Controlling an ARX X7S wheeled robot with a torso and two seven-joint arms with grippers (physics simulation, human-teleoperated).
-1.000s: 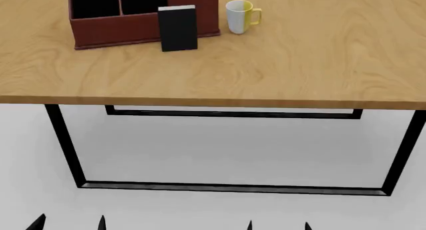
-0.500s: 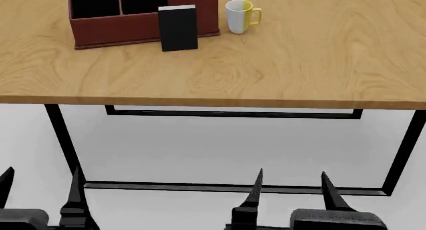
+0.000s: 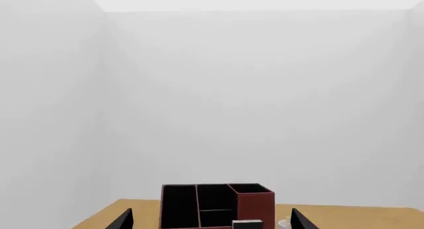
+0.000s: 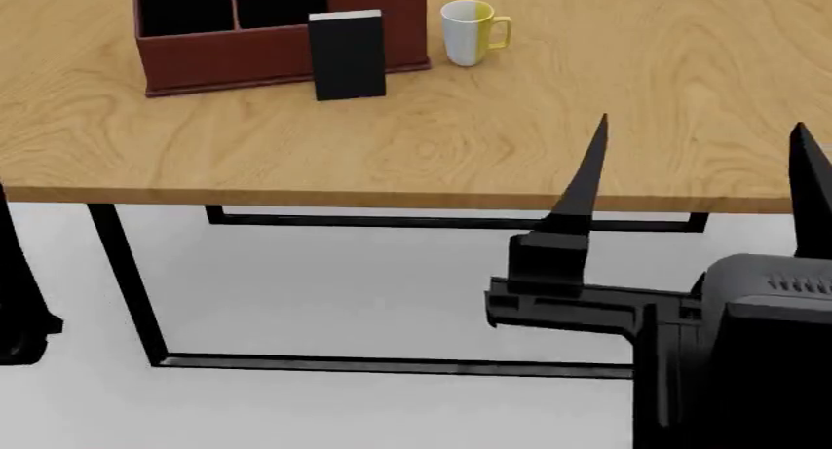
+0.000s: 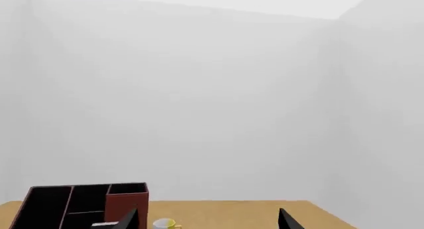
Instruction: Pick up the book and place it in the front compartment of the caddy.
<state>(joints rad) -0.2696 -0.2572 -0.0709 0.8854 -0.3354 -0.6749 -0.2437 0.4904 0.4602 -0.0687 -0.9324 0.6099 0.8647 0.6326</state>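
Book [image 4: 347,56] stands upright on the table [image 4: 430,147], black cover toward the robot, pale page edge on top, right against the caddy's near wall; can't tell if they touch.

Left to right, head view:
- Left gripper [image 4: 16,293]: only a black sliver at the frame edge, below the table edge. From that view I can't tell how its fingers stand. Left wrist view shows two dark fingertips [image 3: 121,220] set wide apart, nothing between them.
- Caddy [image 4: 221,64]: red-brown box with black interior, far left part of the table, dividers visible, top cropped. Front compartment [image 4: 277,6] sits behind the near wall, just left of the book; looks empty, though only part of it is in frame.
- Mug [image 4: 470,32]: white with yellow handle and yellow inside, just right of the caddy, near the book but apart from it.
- Right gripper [image 4: 699,171]: raised in front of the table's near edge, two pointed fingers aimed up, spread wide, holding nothing. Well apart from the book.

Right wrist view: caddy [image 5: 83,205], mug [image 5: 164,224], both fingertips [image 5: 127,220] low in frame.
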